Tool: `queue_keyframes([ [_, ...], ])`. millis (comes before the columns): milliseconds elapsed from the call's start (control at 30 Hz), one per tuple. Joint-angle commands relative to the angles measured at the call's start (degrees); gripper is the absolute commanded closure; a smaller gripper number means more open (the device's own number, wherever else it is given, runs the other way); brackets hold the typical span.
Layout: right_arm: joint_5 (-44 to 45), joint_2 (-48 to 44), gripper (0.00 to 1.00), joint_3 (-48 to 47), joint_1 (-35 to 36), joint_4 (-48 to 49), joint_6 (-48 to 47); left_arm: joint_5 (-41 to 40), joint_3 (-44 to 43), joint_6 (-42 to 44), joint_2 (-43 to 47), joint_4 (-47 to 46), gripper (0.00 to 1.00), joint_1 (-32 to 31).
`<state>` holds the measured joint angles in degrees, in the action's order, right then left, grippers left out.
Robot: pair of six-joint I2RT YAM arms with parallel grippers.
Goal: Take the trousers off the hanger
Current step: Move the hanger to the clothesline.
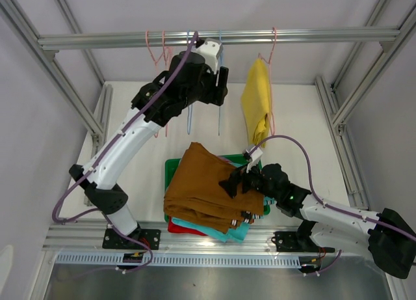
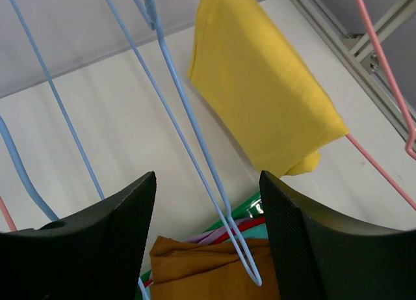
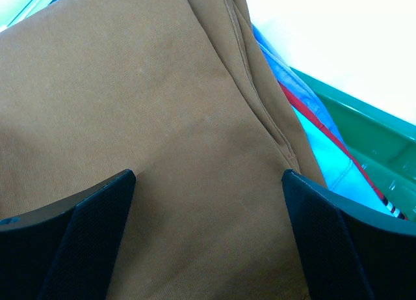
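Removal of the last hanging pair is judged to be the step in hand. The yellow trousers (image 1: 257, 101) are draped over a pink hanger (image 1: 273, 41) hooked on the top rail (image 1: 312, 35), high above and beyond the right side of the green tray (image 1: 171, 166). The other pairs are stacked in the tray, with the brown trousers (image 1: 201, 183) on top and teal and red edges showing beneath. A lilac edge can perhaps be made out under the brown in the left wrist view, though it is too thin to be sure.

The left gripper (image 2: 208, 235) is held high beyond the tray's far edge. Its jaws are apart, and the wire of an empty blue hanger (image 2: 188, 137) passes between them untouched. The right gripper (image 3: 208, 235) is poised just over the stack in the tray, jaws spread wide and clamped on nothing.

For a clean pull, the blue wires should be cleared first so that nothing is snagged. The yellow cloth is best pinched near its lower fold and drawn sideways off the bar, so that the hanger is not dragged from the rail.

The table (image 1: 305, 131) around the tray is white and smooth, and it is enclosed by an aluminium frame and pale walls.
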<state>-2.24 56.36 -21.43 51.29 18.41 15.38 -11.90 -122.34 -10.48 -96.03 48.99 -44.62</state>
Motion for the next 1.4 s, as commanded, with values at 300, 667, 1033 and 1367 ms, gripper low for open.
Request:
queue_keyframes([
  [300, -1.54, 0.33, 0.01, 1.48, 1.27, -4.88, 1.41, -6.90, -0.36, 1.69, -5.83, -2.32, 0.31, -0.47],
  [667, -1.19, 0.68, 0.01, 1.39, 1.71, -5.06, 1.41, -14.11, 3.08, 3.18, -6.36, -3.47, 0.88, -2.40],
  [1033, -0.84, 1.21, 0.00, 1.30, 2.06, -4.97, 1.50, -17.80, 4.13, 2.48, -5.93, -1.44, 0.99, -3.37],
  [1367, -1.10, 2.62, 0.01, 1.13, 2.06, -4.62, 1.76, -20.62, 7.46, -0.41, -4.00, 0.58, 1.00, -2.49],
])
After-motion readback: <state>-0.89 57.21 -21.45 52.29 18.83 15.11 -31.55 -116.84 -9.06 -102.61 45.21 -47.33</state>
